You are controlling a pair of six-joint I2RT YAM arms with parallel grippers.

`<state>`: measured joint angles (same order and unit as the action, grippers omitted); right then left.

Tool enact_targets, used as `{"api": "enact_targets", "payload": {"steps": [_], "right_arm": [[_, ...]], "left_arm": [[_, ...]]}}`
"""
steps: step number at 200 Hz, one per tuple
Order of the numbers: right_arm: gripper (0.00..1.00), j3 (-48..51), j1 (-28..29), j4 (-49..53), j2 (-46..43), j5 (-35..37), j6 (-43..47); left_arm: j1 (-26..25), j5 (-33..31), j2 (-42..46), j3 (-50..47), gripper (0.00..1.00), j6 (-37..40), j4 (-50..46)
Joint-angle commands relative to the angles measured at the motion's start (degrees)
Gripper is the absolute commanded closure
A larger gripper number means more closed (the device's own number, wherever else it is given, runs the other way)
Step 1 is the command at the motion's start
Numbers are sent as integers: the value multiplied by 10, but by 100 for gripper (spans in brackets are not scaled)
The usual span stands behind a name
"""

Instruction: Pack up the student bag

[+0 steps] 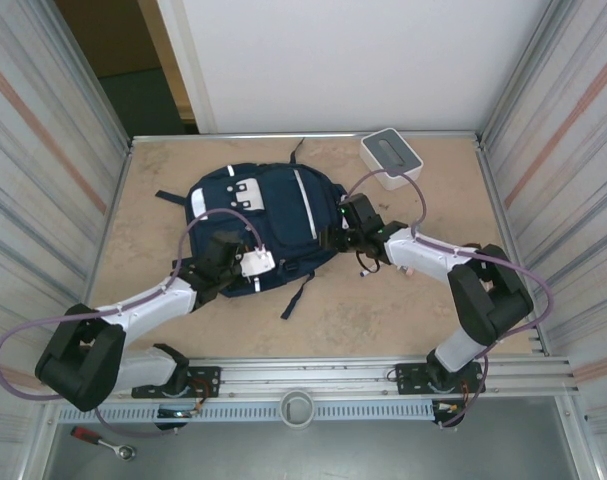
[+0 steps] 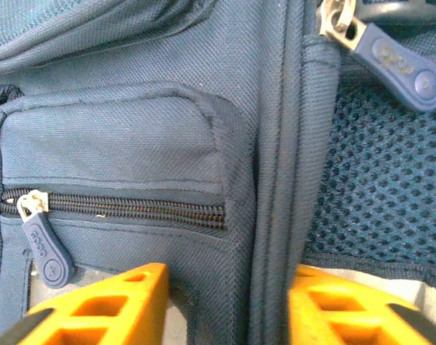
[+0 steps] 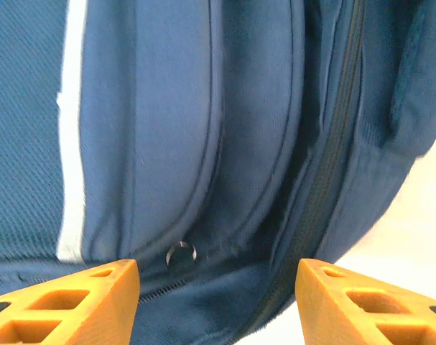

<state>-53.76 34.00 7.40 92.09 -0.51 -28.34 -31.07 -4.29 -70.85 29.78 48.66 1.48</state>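
Note:
The student bag [image 1: 273, 210], navy with white patches and thin reflective stripes, lies flat in the middle of the table. My left gripper [image 1: 245, 262] is at its near-left edge. In the left wrist view its orange fingers [image 2: 131, 302] straddle a ridge of the bag's [image 2: 225, 144] fabric beside a zipped pocket [image 2: 110, 208] and a mesh panel [image 2: 376, 194]. My right gripper [image 1: 335, 238] sits at the bag's right side. It [image 3: 218, 287] stands open, with the bag's [image 3: 167, 122] zip edge between the spread fingers and untouched.
A white box [image 1: 391, 158] stands at the back right corner. Loose dark straps [image 1: 298, 292] trail from the bag toward the near edge. Corrugated metal walls [image 1: 43, 170] close in both sides. Bare table [image 1: 383, 310] lies in front of the bag.

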Motion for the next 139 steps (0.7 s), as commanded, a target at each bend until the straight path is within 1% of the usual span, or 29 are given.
{"api": "enact_targets", "payload": {"steps": [1, 27, 48, 58, 67, 82, 101, 115, 139], "right_arm": [[42, 2, -11, -16, 14, -4, -20], [43, -13, -33, 1, 27, 21, 3], [42, -50, -47, 30, 38, 39, 35], [43, -65, -46, 46, 38, 53, 49], [42, -67, -42, 45, 27, 62, 61], [40, -52, -32, 25, -5, 70, 74], [38, -9, -9, -23, -47, 63, 82], [35, 24, 21, -58, -73, 72, 92], [31, 79, 91, -119, -103, 105, 108]], "left_arm": [[7, 9, -11, 11, 69, -2, -25], [7, 33, -17, 32, 83, -15, -53], [3, 67, -10, 39, 89, -27, -61], [-2, 81, -6, 43, 94, -32, -64], [-5, 88, -1, 49, 100, -38, -71], [-5, 93, 6, 59, 100, -58, -85], [-5, 113, 16, 53, 100, -66, -73], [-4, 129, 20, 54, 100, -72, -71], [2, 161, 25, 61, 100, -85, -74]]}}
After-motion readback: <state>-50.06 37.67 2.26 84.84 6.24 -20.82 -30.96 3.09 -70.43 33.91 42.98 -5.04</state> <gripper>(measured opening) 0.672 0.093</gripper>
